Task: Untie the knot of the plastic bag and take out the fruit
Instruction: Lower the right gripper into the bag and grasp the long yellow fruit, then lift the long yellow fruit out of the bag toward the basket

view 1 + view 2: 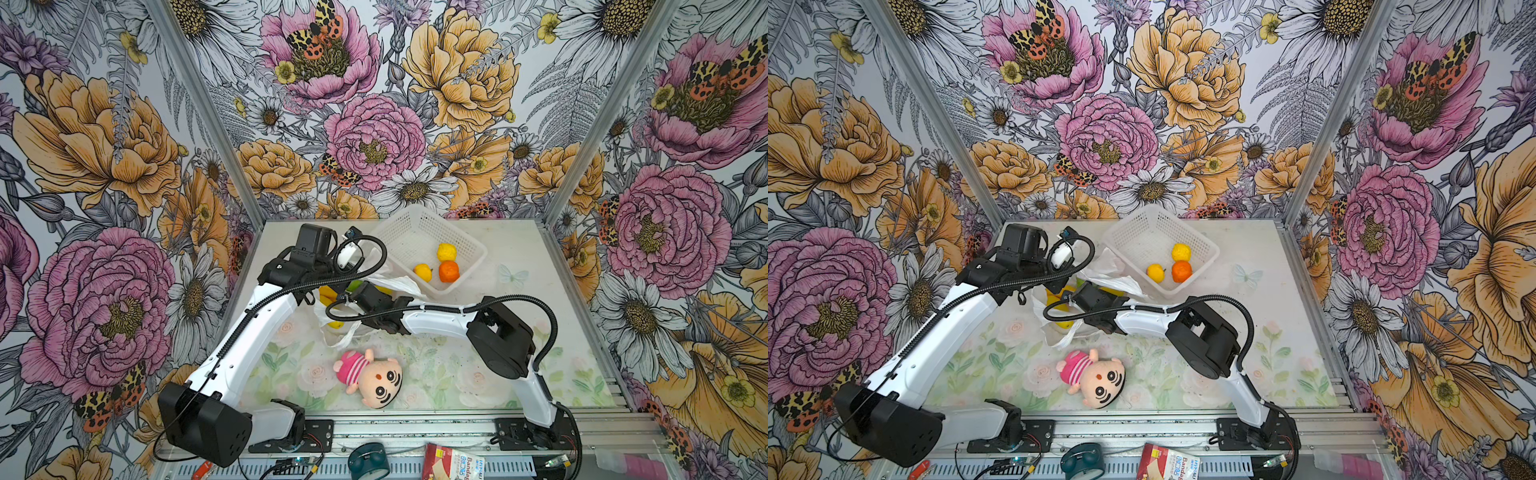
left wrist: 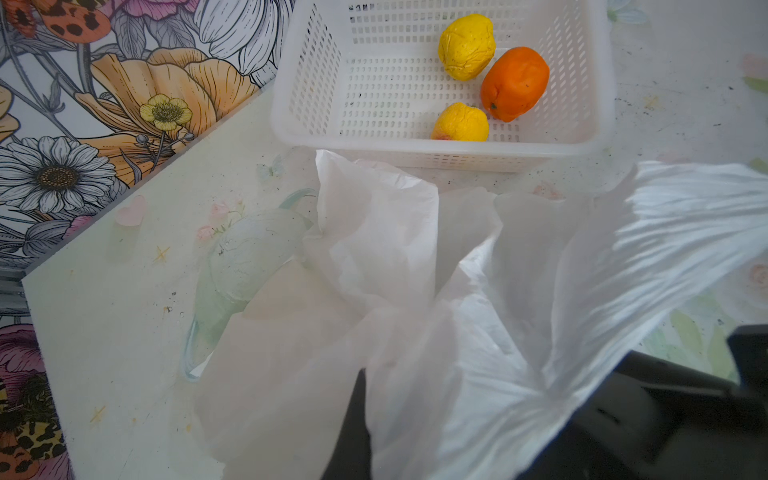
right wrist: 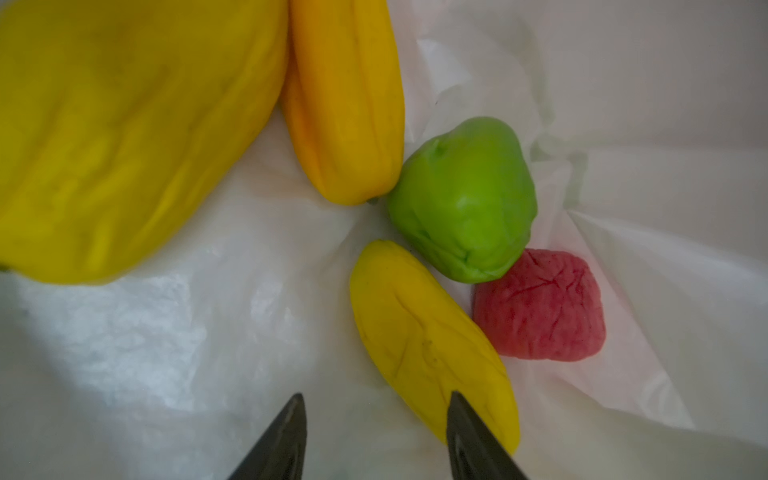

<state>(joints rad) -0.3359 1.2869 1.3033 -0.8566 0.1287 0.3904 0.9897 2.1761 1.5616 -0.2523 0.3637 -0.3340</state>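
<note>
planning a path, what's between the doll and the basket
In both top views: the white bag holding yellow fruit, with the right arm stretched over it.

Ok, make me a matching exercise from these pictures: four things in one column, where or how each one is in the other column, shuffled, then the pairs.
Things:
1. orange fruit
2. green fruit
3. doll
4. right gripper

Places or states:
A. inside the plastic bag, beside the pink-red fruit
B. lying on the table, outside bag and basket
C. in the white basket
D. open, tips inside the bag

Pairs: 1-C, 2-A, 3-B, 4-D.
</note>
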